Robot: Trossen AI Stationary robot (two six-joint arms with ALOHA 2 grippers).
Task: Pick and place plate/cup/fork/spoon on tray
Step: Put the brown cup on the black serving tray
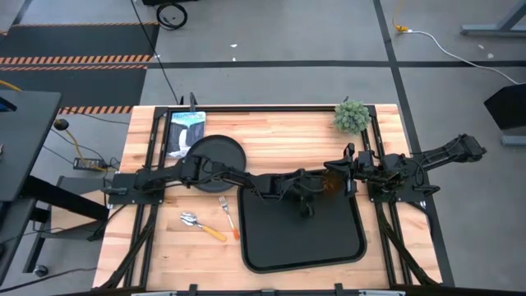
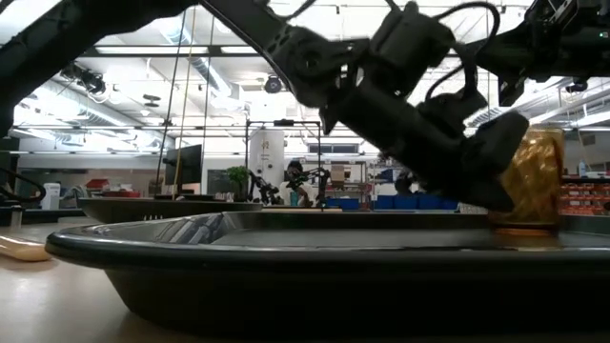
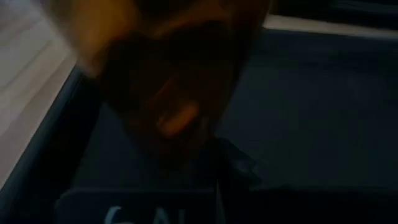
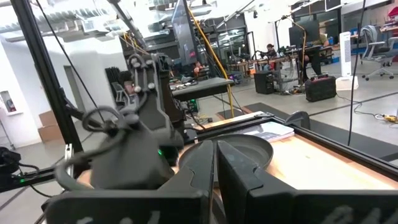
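Observation:
The black tray (image 1: 300, 247) lies at the table's near middle. The amber cup (image 1: 333, 182) stands upright in its far right corner and also shows in the low view (image 2: 536, 176). My left gripper (image 1: 317, 191) reaches over the tray, shut, its tips right by the cup (image 3: 168, 81). My right gripper (image 1: 349, 171) is shut and empty, raised just right of the cup. The round black plate (image 1: 215, 154) lies on the table left of the tray, under my left arm. The spoon (image 1: 197, 222) and the fork (image 1: 227, 214) lie on the table near the tray's left side. My left gripper points its shut fingers (image 3: 236, 168) at the cup's side from the table's left. The blur and the gripper's own body hide the spot, so I cannot tell whether it touches the cup. The cup stands upright with its base on the tray (image 2: 534, 227).
A small green plant (image 1: 352, 117) stands at the table's far right. A printed packet (image 1: 186, 131) lies at the far left behind the plate. Dark frame rails (image 1: 374, 148) run along the table's sides. The tray's near half (image 1: 304, 242) is bare.

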